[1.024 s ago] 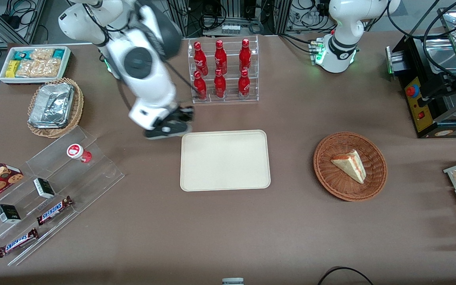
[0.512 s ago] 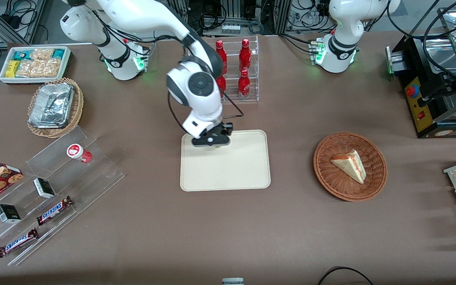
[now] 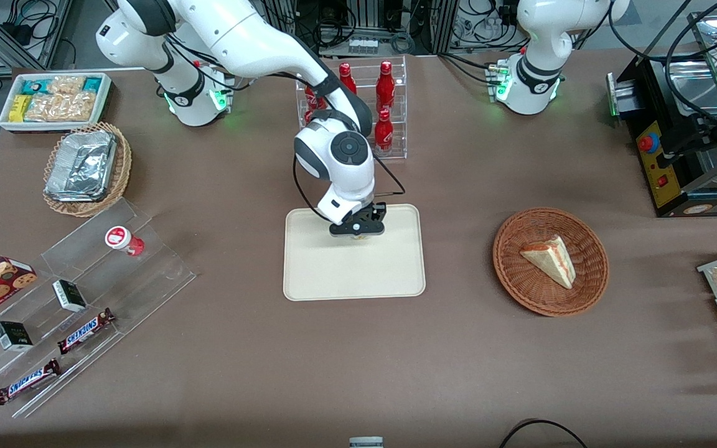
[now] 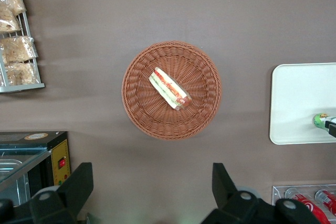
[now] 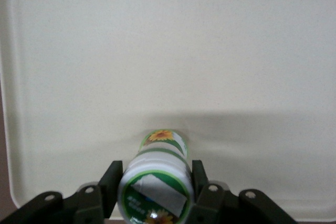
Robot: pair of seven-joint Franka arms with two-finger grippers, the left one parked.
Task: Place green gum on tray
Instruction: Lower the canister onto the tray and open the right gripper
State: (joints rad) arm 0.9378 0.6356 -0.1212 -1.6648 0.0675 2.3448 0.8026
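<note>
My right gripper [image 3: 357,231] hangs over the cream-beige tray [image 3: 389,274], above the part of it farther from the front camera. In the right wrist view the gripper [image 5: 155,188] is shut on the green gum [image 5: 156,182], its white lid with the green-yellow label facing the camera and its green body pointing down at the tray [image 5: 210,56]. Both fingers [image 5: 112,183] press the lid's sides. In the front view the gum is hidden under the gripper. The left wrist view shows the gum's green end [image 4: 320,120] over the tray [image 4: 294,100].
A clear rack of red bottles [image 3: 384,118] stands just past the tray's edge, farther from the front camera. A wicker basket [image 3: 550,261] with a sandwich lies toward the parked arm's end. A clear stepped stand [image 3: 84,292] with a red-and-white bottle [image 3: 123,240] and snacks lies toward the working arm's end.
My right arm swung from beside the tray, toward the working arm's end, to over the tray, carrying the gum.
</note>
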